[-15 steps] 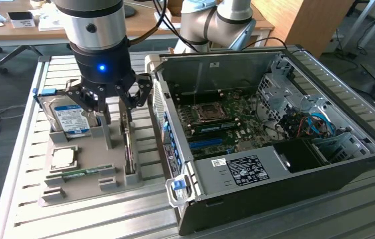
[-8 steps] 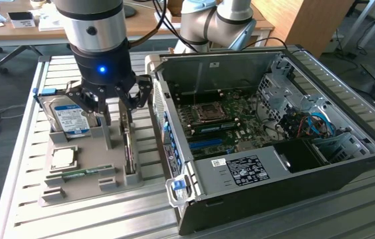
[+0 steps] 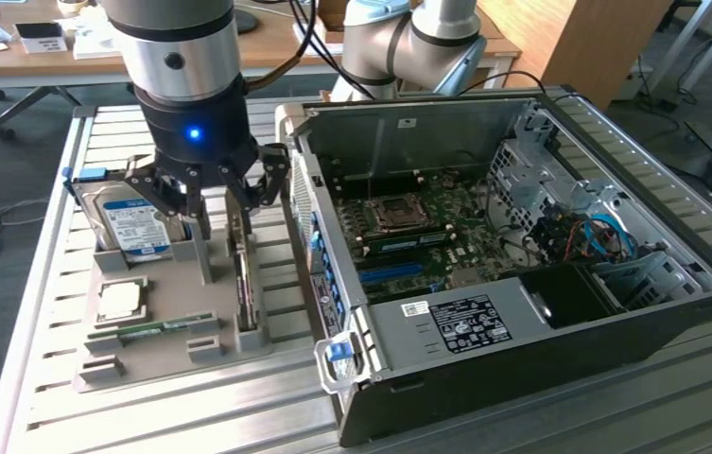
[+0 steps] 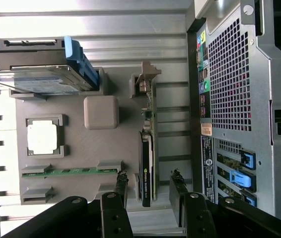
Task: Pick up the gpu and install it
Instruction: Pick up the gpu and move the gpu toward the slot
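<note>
Found the hand (image 4: 149, 177) partly open, with fingers (image 4: 122, 181) well apart and gripping nothing, poised over the grey holder (image 3: 166, 293) in the left half of the exterior view. Saw the gpu (image 4: 147, 153) standing on edge in its slot along the holder's side nearest the computer case (image 3: 658, 284), lined up between the two fingers in the wrist view, with no contact visible. Judged the task barely begun: had not yet grasped or lifted the card, and saw nothing seated in the expansion slots of the motherboard (image 3: 431, 236) inside the open case at centre right of the exterior view. Reckoned the whole of the pick and the install left undone. Noted the hard drive (image 3: 135, 227), processor (image 3: 120, 301) and memory stick (image 3: 154, 328) sitting in their own places in the holder, on the slatted worktop (image 3: 27, 378). Could not make out how high the fingertips hung over the card's upper edge. Saw the card in the exterior view as no more than a thin dark strip below the hand. Could not pick out the target slot either, low on the board and shadowed by the case wall. Found the arm's upper part cut off at the top of the exterior frame.
</note>
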Controlling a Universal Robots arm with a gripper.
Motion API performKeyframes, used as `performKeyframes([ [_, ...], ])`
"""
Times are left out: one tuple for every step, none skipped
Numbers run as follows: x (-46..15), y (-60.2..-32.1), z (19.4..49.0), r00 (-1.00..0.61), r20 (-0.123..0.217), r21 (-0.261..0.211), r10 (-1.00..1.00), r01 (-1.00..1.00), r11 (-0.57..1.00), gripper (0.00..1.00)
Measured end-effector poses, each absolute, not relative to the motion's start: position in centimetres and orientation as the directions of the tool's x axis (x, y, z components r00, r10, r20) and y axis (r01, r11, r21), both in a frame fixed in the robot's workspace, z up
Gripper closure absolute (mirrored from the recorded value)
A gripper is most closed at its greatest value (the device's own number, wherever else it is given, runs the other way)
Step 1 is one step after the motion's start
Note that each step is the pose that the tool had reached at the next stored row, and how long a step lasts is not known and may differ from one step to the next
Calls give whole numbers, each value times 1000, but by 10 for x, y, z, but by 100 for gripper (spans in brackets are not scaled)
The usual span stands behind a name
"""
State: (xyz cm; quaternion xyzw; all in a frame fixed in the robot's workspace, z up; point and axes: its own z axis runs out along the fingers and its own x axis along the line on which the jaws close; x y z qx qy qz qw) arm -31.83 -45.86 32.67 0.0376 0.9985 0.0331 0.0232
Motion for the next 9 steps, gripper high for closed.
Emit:
performKeyframes([
  [-318,-459,327,-996,-44,68,77,74,995,53],
  [-318,-459,327,-996,-44,68,77,74,995,53],
  [-318,-459,326,-996,-44,68,77,74,995,53],
  [-318,-459,326,-996,-44,68,77,74,995,53],
  [-318,-459,326,-996,-44,68,77,74,995,53],
  [-318,-459,326,-996,-44,68,77,74,995,53],
  [-318,-459,326,-996,-44,68,77,74,995,53],
  [-318,-459,326,-996,-44,68,77,74,995,53],
  [-318,-459,326,-996,-44,68,77,74,995,53],
])
